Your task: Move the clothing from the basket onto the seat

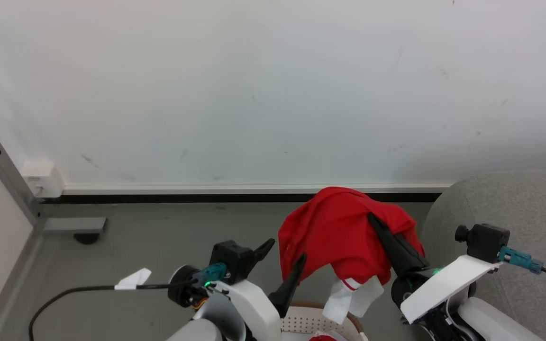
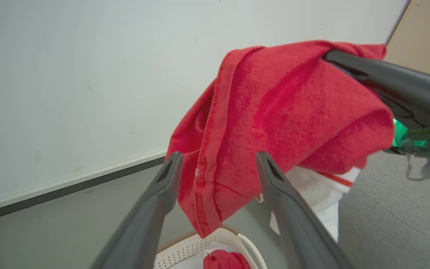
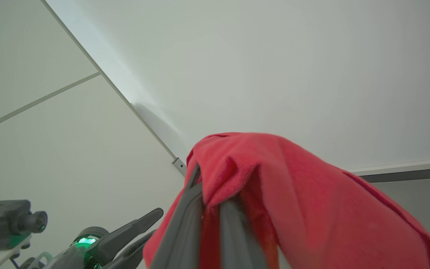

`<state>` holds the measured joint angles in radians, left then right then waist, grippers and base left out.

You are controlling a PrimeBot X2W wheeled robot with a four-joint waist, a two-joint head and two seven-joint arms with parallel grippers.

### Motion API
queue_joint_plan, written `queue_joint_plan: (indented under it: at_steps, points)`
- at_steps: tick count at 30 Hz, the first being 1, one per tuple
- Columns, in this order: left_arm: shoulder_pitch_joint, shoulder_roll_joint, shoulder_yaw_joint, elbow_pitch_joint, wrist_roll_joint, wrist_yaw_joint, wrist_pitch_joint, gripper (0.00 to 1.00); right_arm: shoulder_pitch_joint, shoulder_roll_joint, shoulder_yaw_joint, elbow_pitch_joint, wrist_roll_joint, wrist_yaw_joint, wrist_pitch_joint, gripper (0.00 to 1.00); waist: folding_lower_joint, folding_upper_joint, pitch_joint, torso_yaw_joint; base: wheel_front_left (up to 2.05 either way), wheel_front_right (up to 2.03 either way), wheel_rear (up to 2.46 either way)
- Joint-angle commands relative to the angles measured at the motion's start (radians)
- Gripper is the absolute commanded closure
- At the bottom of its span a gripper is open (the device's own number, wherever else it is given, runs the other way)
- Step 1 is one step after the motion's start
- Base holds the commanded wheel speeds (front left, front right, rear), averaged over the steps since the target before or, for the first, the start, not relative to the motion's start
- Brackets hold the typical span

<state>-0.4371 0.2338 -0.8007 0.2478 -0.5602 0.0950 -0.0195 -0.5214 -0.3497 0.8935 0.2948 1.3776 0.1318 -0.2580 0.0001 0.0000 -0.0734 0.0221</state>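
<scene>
A red garment (image 1: pixel 344 232) with a white trimmed part (image 1: pixel 353 296) hangs in the air above the basket, draped over my right gripper (image 1: pixel 376 222). In the right wrist view that gripper (image 3: pixel 211 198) is shut on a fold of the red fabric (image 3: pixel 312 209). My left gripper (image 1: pixel 282 258) stands open just left of the cloth, one fingertip at its edge; its wrist view has the cloth (image 2: pixel 274 123) hanging beyond its spread fingers (image 2: pixel 170 172). The white perforated basket (image 1: pixel 301 319) sits below, with another red garment (image 2: pixel 226 259) inside. The grey seat (image 1: pixel 514 199) is at the right.
A white wall with a baseboard (image 1: pixel 254 189) runs behind. A metal post and foot (image 1: pixel 12 180) stand at the left, with a white box (image 1: pixel 43 177) on the wall. A black cable (image 1: pixel 78 289) trails over the grey floor.
</scene>
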Motion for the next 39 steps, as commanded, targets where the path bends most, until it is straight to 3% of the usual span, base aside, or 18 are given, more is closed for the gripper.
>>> queue_joint_plan:
  at_steps: [1, 17, 30, 39]
  points:
    - [0.01, 0.006, 0.0, 0.001, 0.01, 0.004, -0.005, 0.0, -0.009, -0.01, -0.006, -0.003, -0.002, -0.002, -0.007, 1.0, -0.0001, 0.0, 0.0, -0.001, 0.0, 0.0, 0.0]
    - [0.019, 0.009, -0.002, -0.014, -0.006, 0.016, -0.019, 0.0, 0.011, -0.037, -0.062, -0.02, -0.038, -0.002, -0.006, 1.0, -0.0001, 0.0, 0.004, -0.072, 0.0, 0.0, 0.0]
    - [0.025, -0.001, -0.016, -0.054, -0.009, 0.019, -0.029, 0.0, 0.017, -0.097, -0.086, -0.058, -0.056, -0.002, -0.006, 1.0, -0.0001, 0.0, 0.028, -0.298, 0.0, 0.0, 0.0]
    - [0.021, -0.021, -0.061, -0.111, 0.008, 0.014, -0.009, 0.0, 0.07, -0.154, -0.159, -0.097, -0.077, -0.002, -0.006, 1.0, -0.0001, 0.0, 0.063, -0.431, 0.0, 0.0, 0.0]
